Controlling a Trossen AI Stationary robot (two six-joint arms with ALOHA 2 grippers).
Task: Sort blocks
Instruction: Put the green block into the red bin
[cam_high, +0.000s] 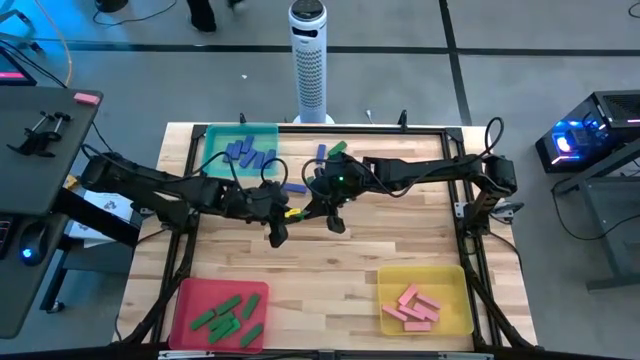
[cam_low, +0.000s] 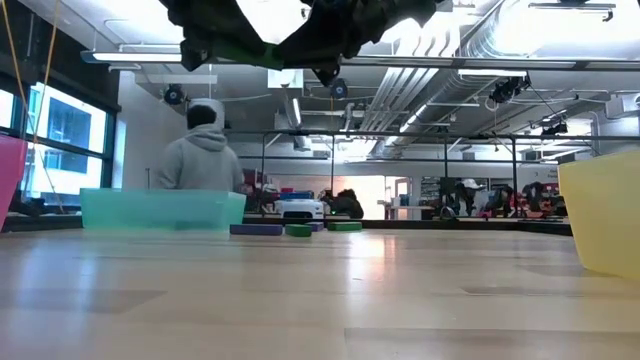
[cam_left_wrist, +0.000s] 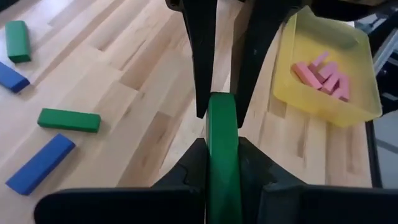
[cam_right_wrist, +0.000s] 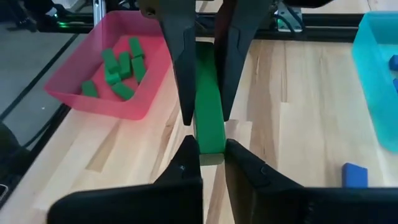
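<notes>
Both grippers meet above the middle of the table (cam_high: 330, 270), each clamped on an end of the same green block (cam_left_wrist: 222, 149), which hangs in the air between them. The left gripper (cam_left_wrist: 222, 134) has its fingers pressed tight to the block's sides, and the right gripper (cam_right_wrist: 208, 137) does likewise from the other end, fingers nearly together with only the block's width between them. In the high view the two arms reach in from either side and their wrists crowd together near the table's centre, hiding most of the block from above. Around them, the teal tray (cam_high: 215, 135) at the far left corner holds several blue blocks (cam_high: 245, 152); the red tray (cam_high: 185, 300) at the near left corner holds a heap of green blocks (cam_high: 225, 318); the yellow tray (cam_high: 455, 275) at the near right corner holds pink blocks (cam_high: 412, 306). Loose on the wood, just beside the teal tray and under the arms, lie a few blue and green blocks (cam_left_wrist: 68, 120) still unsorted, one blue bar (cam_left_wrist: 40, 163) lying near a green one. A white tower fan (cam_high: 309, 60) stands past the table's far edge. In the low view a person in a grey hooded top (cam_low: 200, 150) stands behind the teal tray, back turned to the table
</notes>
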